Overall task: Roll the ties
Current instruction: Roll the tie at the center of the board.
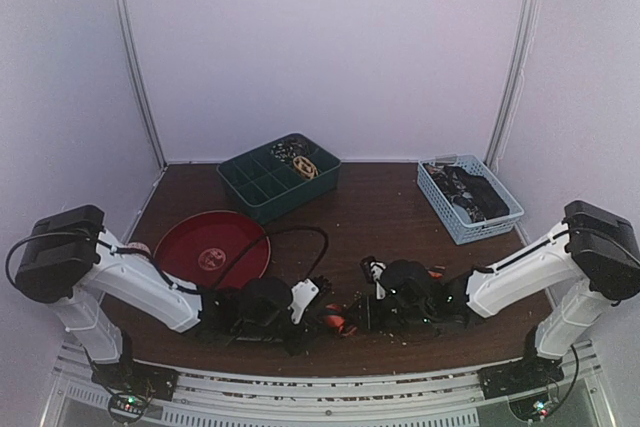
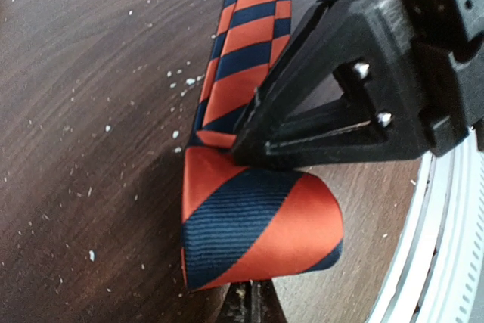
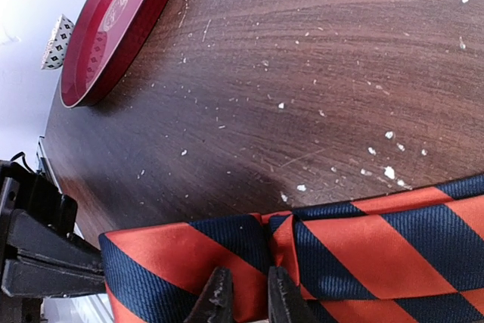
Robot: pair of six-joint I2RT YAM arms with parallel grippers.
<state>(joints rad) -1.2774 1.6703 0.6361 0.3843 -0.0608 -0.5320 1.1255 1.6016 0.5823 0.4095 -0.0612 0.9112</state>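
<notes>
Lying by the near edge of the dark brown wooden table [image 1: 380,209], the orange-and-navy striped fabric tie [image 2: 257,232] is folded over at one end. The right gripper [image 3: 248,277] grasps it at the fold, fingers either side. The left gripper [image 2: 250,300], clenched shut, touches the folded end; whether it pinches fabric is unclear.

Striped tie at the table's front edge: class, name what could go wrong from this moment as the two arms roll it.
1. The striped tie has only one loose fold. The left gripper, shut at the fold's edge, may not hold it, so it could spring flat.
2. The right gripper works right beside the left one, so their fingers could knock together.
3. The fold lies close to the near edge of the table, so a tug might drag it off.
</notes>
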